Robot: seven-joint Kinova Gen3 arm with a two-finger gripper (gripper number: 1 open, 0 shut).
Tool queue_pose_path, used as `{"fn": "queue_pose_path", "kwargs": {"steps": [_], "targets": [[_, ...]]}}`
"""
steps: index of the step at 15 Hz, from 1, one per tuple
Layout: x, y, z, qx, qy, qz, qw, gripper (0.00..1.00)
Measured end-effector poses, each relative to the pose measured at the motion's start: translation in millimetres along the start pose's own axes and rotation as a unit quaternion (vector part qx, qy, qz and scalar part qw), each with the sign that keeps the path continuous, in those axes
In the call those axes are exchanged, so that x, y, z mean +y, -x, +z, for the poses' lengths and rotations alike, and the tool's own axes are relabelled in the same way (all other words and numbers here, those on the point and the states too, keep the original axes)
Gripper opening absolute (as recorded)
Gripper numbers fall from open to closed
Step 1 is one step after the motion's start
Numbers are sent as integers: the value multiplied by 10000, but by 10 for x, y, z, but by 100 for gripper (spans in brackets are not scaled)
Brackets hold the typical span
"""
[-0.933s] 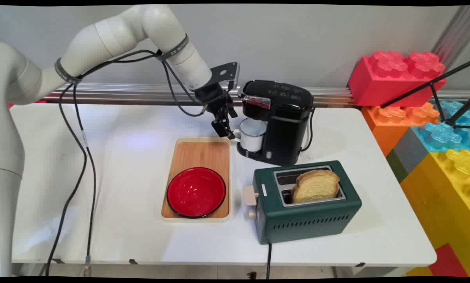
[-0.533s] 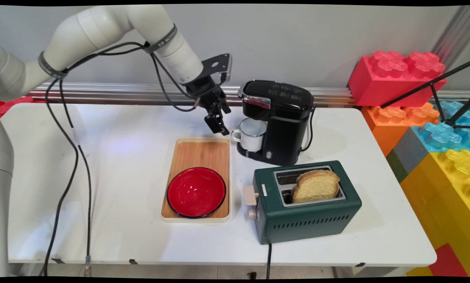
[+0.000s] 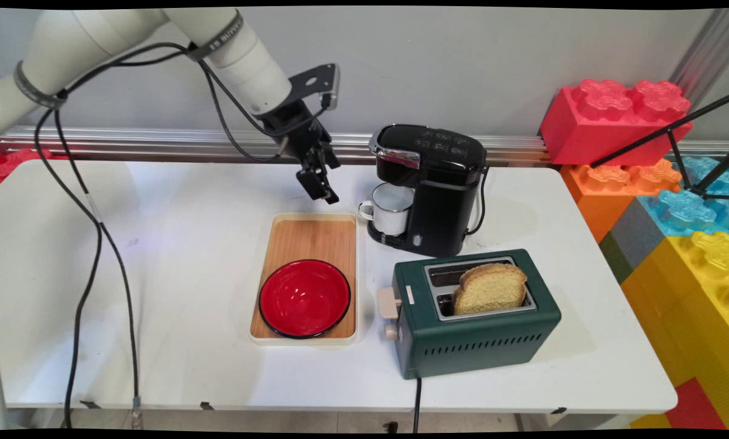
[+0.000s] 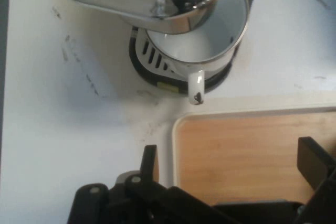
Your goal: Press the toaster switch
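Hanging in the air with its fingers open and holding nothing, the end effector (image 3: 322, 188) is above the table (image 3: 175, 256), near the white mug (image 3: 390, 209) under the coffee machine (image 3: 434, 183). A wooden tray (image 3: 309, 235) lies just below.

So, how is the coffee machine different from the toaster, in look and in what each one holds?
The coffee machine is black and glossy, while the toaster is dark green and matte. The coffee machine stands tall at the far side of the table; the toaster is a low box nearer the camera. The coffee machine has a white mug under its spout; the toaster holds a bread slice in one slot. Both stand on the white table, right of the wooden tray.
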Motion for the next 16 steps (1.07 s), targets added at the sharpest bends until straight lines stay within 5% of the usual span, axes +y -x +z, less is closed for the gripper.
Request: {"fn": "queue_pose_path", "kwargs": {"steps": [7,16], "targets": [[303,-31,-408,147,102,-256,9995,100],[1131,-73,-838,573,522,-546,9955,100]]}}
